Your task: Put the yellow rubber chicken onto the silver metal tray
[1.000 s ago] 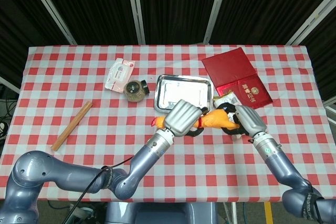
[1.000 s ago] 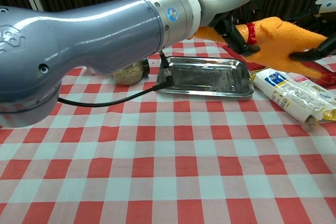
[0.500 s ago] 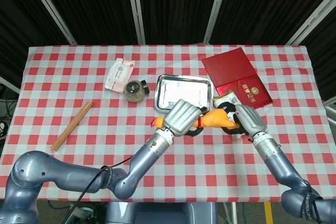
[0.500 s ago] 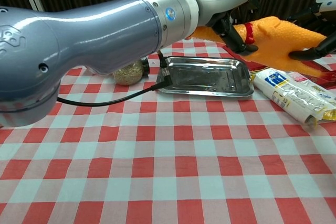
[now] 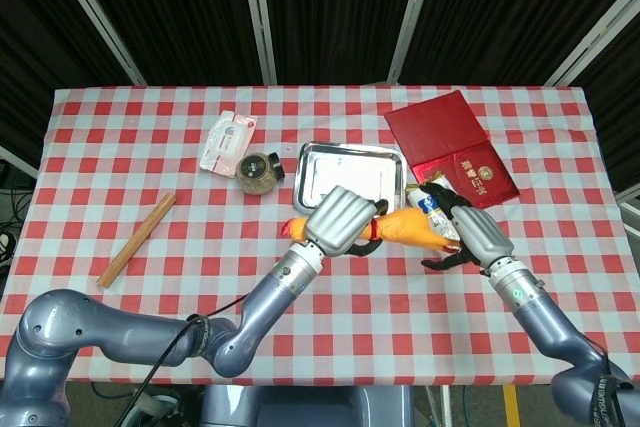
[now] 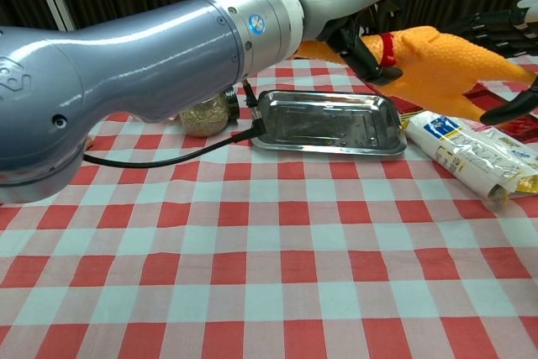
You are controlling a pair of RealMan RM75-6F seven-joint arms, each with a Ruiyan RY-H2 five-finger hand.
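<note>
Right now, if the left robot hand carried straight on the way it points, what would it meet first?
Probably the right robot hand: the left robot hand points right and up-table holding the chicken, high enough to pass over the tray.

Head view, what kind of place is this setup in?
Probably a robot test booth, not a home: black curtains on a metal frame surround a table with a red checked tablecloth scattered with unrelated props.

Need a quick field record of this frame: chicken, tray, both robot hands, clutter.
chicken: yellow rubber chicken held in the air, not on tray
tray: silver metal tray empty, on checked cloth
left robot hand: grips chicken's neck end
right robot hand: fingers spread, beside chicken's tail end, not holding
clutter: jar, red booklet, wooden stick, snack packet
</note>
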